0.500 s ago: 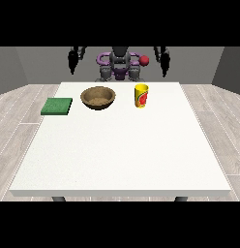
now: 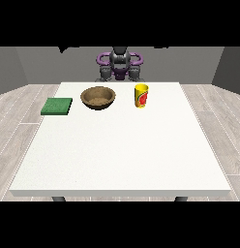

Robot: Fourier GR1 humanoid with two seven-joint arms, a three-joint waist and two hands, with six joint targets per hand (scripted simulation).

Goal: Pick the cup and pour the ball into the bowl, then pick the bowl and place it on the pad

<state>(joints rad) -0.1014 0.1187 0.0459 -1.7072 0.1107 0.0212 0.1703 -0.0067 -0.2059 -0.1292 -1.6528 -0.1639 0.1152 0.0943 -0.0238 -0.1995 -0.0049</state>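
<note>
You had the white desk (image 2: 120,155) spread wide in the front view, with the robot's torso (image 2: 119,65) small beyond its far edge at twelve o'clock. The yellow cup (image 2: 141,96) stood upright on the desk at about one o'clock from the desk's middle, carrying a red mark on its side; whether the ball sat inside it could not be told from this view. The brown bowl (image 2: 98,98) rested open side up at about eleven o'clock from the middle, at nine o'clock from the cup and apart from it. The green pad (image 2: 57,106) lay flat near the desk's edge at the view's left, at nine o'clock from the bowl, close by but not touching it. All three things sat in a loose row along the far part of the desk, nearer the robot than the camera. You could see neither hand: the arms ran up out of the scene at the top, so whether the fingers were released, clenched or grasping anything could not be told. Nothing touched the cup, the bowl or the pad. Grey plank floor (image 2: 15,121) showed on either side of the desk.
</note>
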